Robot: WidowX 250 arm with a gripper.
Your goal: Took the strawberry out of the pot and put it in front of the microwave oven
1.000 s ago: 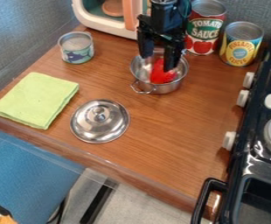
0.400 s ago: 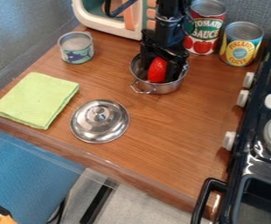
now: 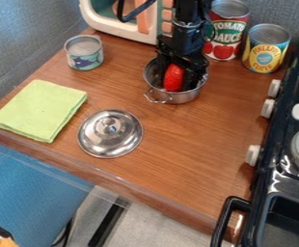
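The strawberry (image 3: 173, 77) is seen upright within the metal pot (image 3: 180, 98), its red side exposed toward the camera. It is enclosed by the black gripper (image 3: 174, 83), which is lowered into the pot from the top edge; the fingers are set partway apart, closed on the fruit's two sides. The pot, fitted with a wire handle at its near left, is placed on the wood-grained counter (image 3: 197, 144). Behind it and to the left is situated the white toy microwave (image 3: 121, 30), with a black cable (image 3: 138, 11) curved across its front. Behind and to the right, two upright cans are shown side by side: one red (image 3: 228, 35), one yellow and blue (image 3: 265, 52). A small fish-decorated can (image 3: 84, 56) is positioned left of the pot. Nearer the camera, a round metal lid (image 3: 111, 136) is laid knob upward, with a green cloth (image 3: 38, 110) to its left. The right side is occupied by a black toy stove (image 3: 258, 190) with white knobs (image 3: 267, 108).
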